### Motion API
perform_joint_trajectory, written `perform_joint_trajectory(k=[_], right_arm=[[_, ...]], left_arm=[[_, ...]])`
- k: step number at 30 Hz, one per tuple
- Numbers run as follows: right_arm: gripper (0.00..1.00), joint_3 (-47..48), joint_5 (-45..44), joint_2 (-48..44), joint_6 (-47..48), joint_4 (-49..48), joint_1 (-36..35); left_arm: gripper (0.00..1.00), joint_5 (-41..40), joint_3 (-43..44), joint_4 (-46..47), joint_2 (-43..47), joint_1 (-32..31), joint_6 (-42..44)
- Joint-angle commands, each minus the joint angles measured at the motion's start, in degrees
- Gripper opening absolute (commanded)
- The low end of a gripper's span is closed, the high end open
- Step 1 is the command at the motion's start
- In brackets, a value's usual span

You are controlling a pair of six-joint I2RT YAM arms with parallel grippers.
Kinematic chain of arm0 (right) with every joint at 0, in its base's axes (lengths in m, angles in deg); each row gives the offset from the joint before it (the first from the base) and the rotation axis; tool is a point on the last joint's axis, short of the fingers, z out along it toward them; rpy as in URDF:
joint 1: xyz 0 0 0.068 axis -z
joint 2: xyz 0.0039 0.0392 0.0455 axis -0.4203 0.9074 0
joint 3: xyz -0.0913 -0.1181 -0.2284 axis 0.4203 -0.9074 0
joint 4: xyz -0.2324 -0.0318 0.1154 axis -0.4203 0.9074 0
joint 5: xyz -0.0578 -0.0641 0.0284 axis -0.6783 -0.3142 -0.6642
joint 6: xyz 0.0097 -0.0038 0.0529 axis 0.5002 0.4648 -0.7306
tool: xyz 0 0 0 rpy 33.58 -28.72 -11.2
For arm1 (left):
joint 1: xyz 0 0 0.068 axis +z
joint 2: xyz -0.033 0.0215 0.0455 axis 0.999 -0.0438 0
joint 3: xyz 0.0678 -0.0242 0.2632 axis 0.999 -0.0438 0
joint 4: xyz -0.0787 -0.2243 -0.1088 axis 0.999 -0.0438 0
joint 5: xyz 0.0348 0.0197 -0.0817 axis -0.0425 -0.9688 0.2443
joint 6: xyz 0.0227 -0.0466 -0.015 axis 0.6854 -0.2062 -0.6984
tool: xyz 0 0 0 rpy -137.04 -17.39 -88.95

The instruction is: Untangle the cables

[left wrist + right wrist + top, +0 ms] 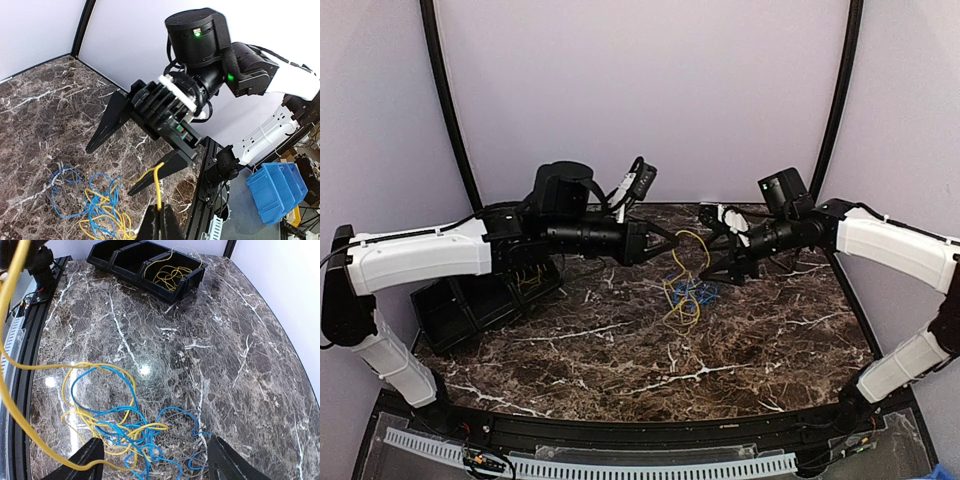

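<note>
- If I raise the yellow cable [158,186] higher, the blue loops crossing it may cinch tight and drag the cables [131,426] across the table [210,340], since nothing pins them.
- My left gripper [160,220] is pinched closed on that strand, above the marble.
- My right gripper [112,170] faces it over the pile, spread wide and apparently empty.

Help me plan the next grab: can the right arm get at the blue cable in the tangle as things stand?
Probably yes, but the way isn't clear. The right gripper hangs open well above the blue cable, with a yellow strand between them. The left gripper, shut on a yellow cable, is off to one side.
</note>
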Motion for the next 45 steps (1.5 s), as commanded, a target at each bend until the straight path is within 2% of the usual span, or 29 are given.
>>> perform_joint_trajectory(k=[1, 3, 4, 5, 7, 11, 14, 17, 24, 27, 31, 35, 37, 38, 41, 43, 45], right_arm=[[0.73, 2.7, 7.1, 3.3, -1.0, -5.0, -0.6], [0.71, 2.4, 11.4, 5.3, -2.4, -7.1, -0.6], [0.66, 2.4, 14.2, 6.6, -3.1, -7.7, -0.6], [0.52, 2.5, 17.2, 8.1, -3.8, -8.3, -0.5], [0.30, 2.9, 20.8, 12.1, -5.5, -8.9, -0.6], [0.14, 3.6, 20.1, 18.5, -5.8, -7.3, -0.6], [0.10, 1.6, 16.6, 21.1, -7.2, -9.2, -0.4], [0.06, 0.9, 9.2, 23.4, -10.5, -11.0, 1.1], [0.00, 2.3, -4.1, 26.0, -16.9, -11.2, 10.6], [0.00, 2.2, -8.8, 27.0, -17.6, -10.6, 14.8], [0.00, 1.3, -12.4, 27.3, -17.8, -11.1, 17.9], [0.00, 1.3, -13.7, 25.4, -17.0, -11.2, 18.6], [0.00, 1.5, -11.4, 24.4, -16.2, -10.5, 18.6], [0.05, 2.1, -7.6, 23.5, -15.0, -9.1, 18.6], [0.29, 2.0, 2.3, 16.9, -13.5, -8.4, 18.0], [0.47, 1.3, 4.2, 11.8, -11.4, -9.0, 16.2], [0.57, 1.0, 3.0, 8.2, -8.1, -8.6, 12.9]], left_arm=[[0.00, -1.7, 1.4, -3.1, 3.4, 0.0, 3.4], [0.00, -2.6, 2.2, -2.7, 5.2, 0.0, 3.3], [0.00, -3.0, 2.4, -2.5, 6.1, 0.0, 3.3], [0.00, -3.3, 3.0, -2.3, 6.5, 0.0, 3.2], [0.00, -4.5, 3.9, -2.2, 7.3, 0.0, 3.1], [0.00, -6.9, 6.3, -1.8, 8.7, -0.1, 3.0], [0.00, -7.4, 11.3, -2.6, 8.6, -0.2, 3.5], [0.00, -7.5, 16.8, -4.7, 7.9, -0.3, 4.6], [0.00, -11.3, 26.8, -4.6, 7.2, -1.1, 6.4], [0.00, -15.4, 32.4, -6.5, 6.5, -1.2, 7.6], [0.00, -21.8, 35.6, -7.2, 7.1, -1.3, 10.4], [0.00, -29.2, 37.3, -8.5, 7.8, -1.2, 14.5], [0.00, -32.1, 37.6, -9.7, 8.1, -1.2, 15.3], [0.00, -32.7, 37.6, -10.4, 8.2, -1.2, 15.0], [0.00, -32.1, 34.8, -10.7, 9.0, -1.2, 13.7], [0.00, -31.0, 32.3, -9.9, 9.5, -1.2, 12.6], [0.00, -30.5, 29.6, -9.1, 9.9, -1.2, 10.8]])
